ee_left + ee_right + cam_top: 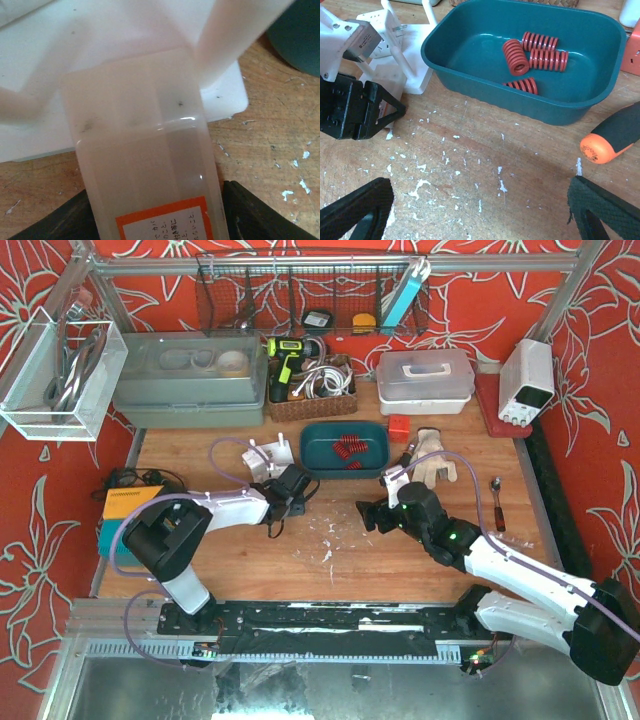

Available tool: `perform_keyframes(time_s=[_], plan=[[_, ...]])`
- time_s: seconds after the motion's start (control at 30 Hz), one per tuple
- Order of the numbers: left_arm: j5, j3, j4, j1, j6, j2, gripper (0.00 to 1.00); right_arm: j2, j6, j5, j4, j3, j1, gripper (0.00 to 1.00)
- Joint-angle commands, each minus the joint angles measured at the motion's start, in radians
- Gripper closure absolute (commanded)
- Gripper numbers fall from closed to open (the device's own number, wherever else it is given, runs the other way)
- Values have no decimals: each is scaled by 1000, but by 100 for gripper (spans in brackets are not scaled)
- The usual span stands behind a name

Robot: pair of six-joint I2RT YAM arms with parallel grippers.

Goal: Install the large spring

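Note:
Several red springs lie in a teal tray (378, 462), also in the right wrist view (470, 35); the widest spring (515, 56) lies end-on at the middle. A white peg fixture (268, 458) stands left of the tray. My left gripper (286, 480) is closing on the fixture's translucent plate with an orange label (145, 165), black fingers (260, 212) on either side. My right gripper (371, 515) is open and empty above the bare wood in front of the tray, its fingertips (357, 210) wide apart.
An orange-and-black screwdriver handle (615, 135) lies right of the tray. A work glove (433, 457), a spoon (497, 502) and a small red block (399, 427) are at the right. Boxes and a basket line the back. White flecks dot the wood.

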State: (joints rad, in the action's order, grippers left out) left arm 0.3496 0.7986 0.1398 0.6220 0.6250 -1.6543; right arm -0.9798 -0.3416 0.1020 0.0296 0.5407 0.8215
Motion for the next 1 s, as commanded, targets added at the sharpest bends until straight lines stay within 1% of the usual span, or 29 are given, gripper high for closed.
perform_keyframes(time_s=[0.0, 0.17, 0.37, 0.53, 0.63, 0.73, 0.8, 0.9, 0.97], plan=[[27, 4, 20, 5, -11, -14, 39, 13, 9, 31, -2, -10, 11, 4], [19, -31, 28, 5, -17, 37, 53, 11, 8, 39, 5, -7, 10, 4], [11, -62, 61, 12, -21, 154, 59, 10, 7, 52, 12, -5, 9, 4], [5, -81, 92, 12, -24, 297, 66, 10, 6, 65, 14, -7, 11, 5], [38, -102, 105, 12, -13, 389, 69, 10, 5, 73, 16, -7, 10, 4], [99, -143, 107, 2, 17, 480, 71, 11, 4, 75, 19, -6, 10, 4], [97, -185, 87, -35, 34, 535, 73, 13, 4, 79, 22, -5, 11, 4], [47, -273, 23, -110, 52, 603, 73, 17, 3, 86, 27, -5, 10, 4], [1, -324, 7, -188, 85, 623, 78, 18, 2, 85, 26, -7, 11, 4]])
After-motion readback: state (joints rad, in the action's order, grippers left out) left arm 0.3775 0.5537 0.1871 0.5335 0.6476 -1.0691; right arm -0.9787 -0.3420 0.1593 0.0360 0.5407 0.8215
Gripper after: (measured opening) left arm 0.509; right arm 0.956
